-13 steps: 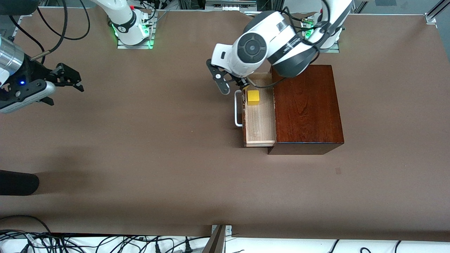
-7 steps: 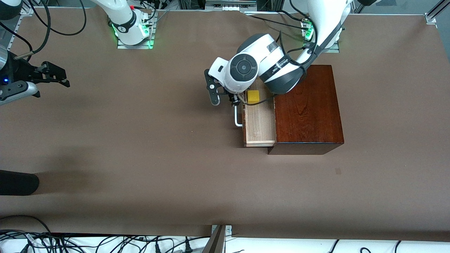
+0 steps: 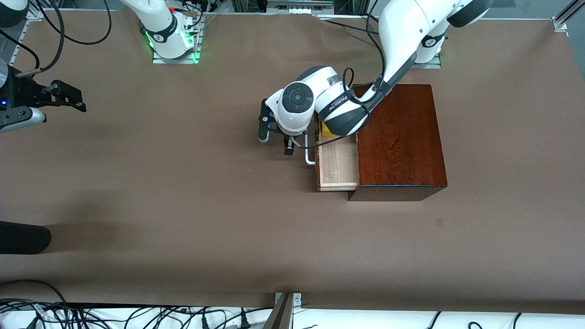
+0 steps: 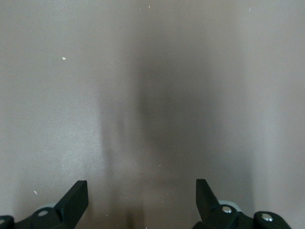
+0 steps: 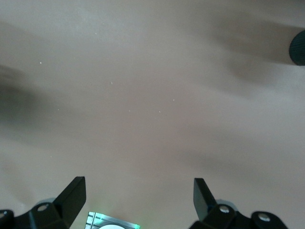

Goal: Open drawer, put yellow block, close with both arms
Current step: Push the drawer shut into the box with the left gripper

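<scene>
The dark mahogany box [image 3: 397, 137] stands near the left arm's base. Its drawer [image 3: 338, 167] is pulled out, with the pale wood floor showing and the white handle [image 3: 310, 157] at its front. The yellow block [image 3: 325, 131] lies in the drawer, mostly hidden under the left arm's wrist. My left gripper [image 3: 275, 144] is open and empty, low over the bare table just in front of the drawer's handle; the left wrist view [image 4: 141, 200] shows only table between its fingers. My right gripper [image 3: 75, 98] is open and empty at the right arm's end of the table, as its wrist view [image 5: 139, 198] shows.
A black rounded object [image 3: 23, 237] lies at the right arm's end of the table, nearer the front camera. Cables [image 3: 137, 317] and a metal bracket [image 3: 285, 306] run along the near edge. The right arm's green-lit base [image 3: 173, 41] shows in the right wrist view [image 5: 112, 222].
The left gripper came down from by the drawer's far front corner to in front of the handle, and its wrist now covers most of the block. The right gripper drew back toward its end.
</scene>
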`<state>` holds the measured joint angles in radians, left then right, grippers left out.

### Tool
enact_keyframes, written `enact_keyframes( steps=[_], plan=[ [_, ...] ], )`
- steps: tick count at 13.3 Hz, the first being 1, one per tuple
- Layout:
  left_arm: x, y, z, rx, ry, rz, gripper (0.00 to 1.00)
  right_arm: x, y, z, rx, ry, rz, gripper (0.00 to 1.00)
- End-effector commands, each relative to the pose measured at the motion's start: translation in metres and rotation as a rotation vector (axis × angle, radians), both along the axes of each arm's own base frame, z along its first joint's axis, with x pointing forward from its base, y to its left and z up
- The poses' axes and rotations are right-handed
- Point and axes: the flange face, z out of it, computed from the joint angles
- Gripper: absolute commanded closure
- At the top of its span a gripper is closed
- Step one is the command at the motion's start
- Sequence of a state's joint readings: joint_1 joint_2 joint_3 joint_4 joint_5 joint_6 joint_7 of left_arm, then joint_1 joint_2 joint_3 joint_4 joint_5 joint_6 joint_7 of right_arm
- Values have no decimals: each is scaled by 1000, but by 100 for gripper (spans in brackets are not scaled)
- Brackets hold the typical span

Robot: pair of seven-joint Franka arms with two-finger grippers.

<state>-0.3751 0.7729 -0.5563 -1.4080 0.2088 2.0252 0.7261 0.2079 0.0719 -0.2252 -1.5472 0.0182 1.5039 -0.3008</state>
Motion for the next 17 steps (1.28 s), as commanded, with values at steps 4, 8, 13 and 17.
enact_keyframes(
  steps=[4,8,13,17],
  plan=[
    [32,37,-17,64,-51,-89,0,-18,8,7,-25,-23,11,0],
    [46,71,-17,121,5,-160,0,-12,14,9,-18,-61,12,0],
    [43,77,-12,157,45,-143,0,-10,18,26,-21,-86,6,0],
    [58,101,6,167,57,-93,0,-5,22,19,-19,-85,9,0]
  ],
)
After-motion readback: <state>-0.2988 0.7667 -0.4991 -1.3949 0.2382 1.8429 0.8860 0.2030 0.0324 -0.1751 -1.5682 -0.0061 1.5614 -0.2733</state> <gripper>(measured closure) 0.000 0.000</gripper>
